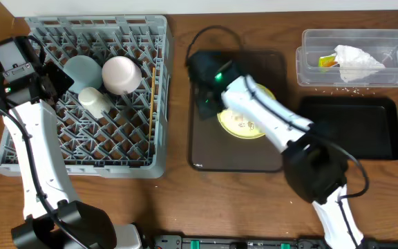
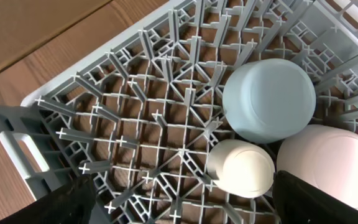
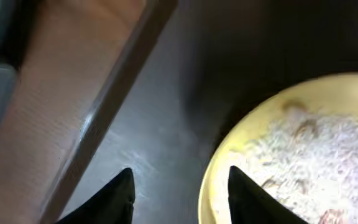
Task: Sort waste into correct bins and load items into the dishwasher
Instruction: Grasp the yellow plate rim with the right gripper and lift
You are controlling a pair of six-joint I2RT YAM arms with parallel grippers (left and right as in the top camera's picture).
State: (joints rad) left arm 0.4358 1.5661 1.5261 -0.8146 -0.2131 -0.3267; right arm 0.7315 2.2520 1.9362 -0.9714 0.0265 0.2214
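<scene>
Left tool (image 2: 179,208) hangs with its fingers spread wide over the grey dish rack (image 1: 19,149) at the table's left side. In the rack sit a light blue bowl (image 2: 269,99) and a pale pink bowl (image 2: 331,165), both bottom up, and a small white cup (image 2: 241,168) just beside them. Thin chopsticks (image 1: 151,104) lie along the rack's right side. Right tool (image 3: 179,199) is also parted, low over the dark brown tray (image 1: 206,149), at the edge of the pale yellow plate (image 3: 291,155), which carries rice-like crumbs (image 3: 316,149). Farther right, the crumpled wrapper (image 1: 354,62) lies in the clear tub (image 1: 309,69), with the black tray (image 1: 378,131) near it.
</scene>
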